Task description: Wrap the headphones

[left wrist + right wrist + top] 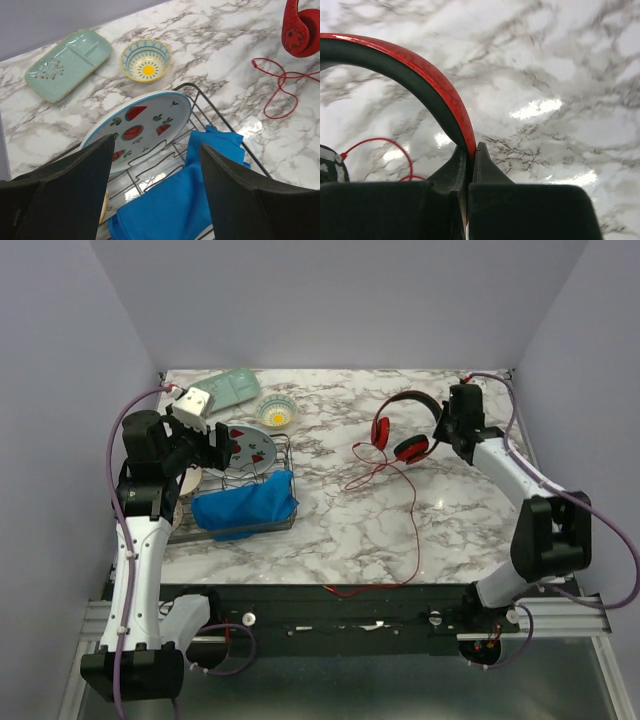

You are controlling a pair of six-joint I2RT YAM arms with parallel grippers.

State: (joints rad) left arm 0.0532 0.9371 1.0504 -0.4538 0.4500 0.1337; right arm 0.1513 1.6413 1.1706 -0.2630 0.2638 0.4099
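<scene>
The red headphones [403, 426] are at the back right of the marble table. My right gripper [447, 427] is shut on their black-lined red headband [427, 82], which runs down between the jaws in the right wrist view. The thin red cable [412, 502] trails from the cups toward the near table edge; a loop of it shows in the right wrist view [395, 148] and in the left wrist view [278, 90]. One red cup [300, 28] shows at the top right of the left wrist view. My left gripper [218, 448] is open and empty above the dish rack.
A black wire dish rack [286, 455] at the left holds a watermelon-patterned plate [145, 122] and a blue cloth [180, 200]. Behind it lie a green rectangular tray [228, 389] and a small yellow-and-blue bowl [277, 411].
</scene>
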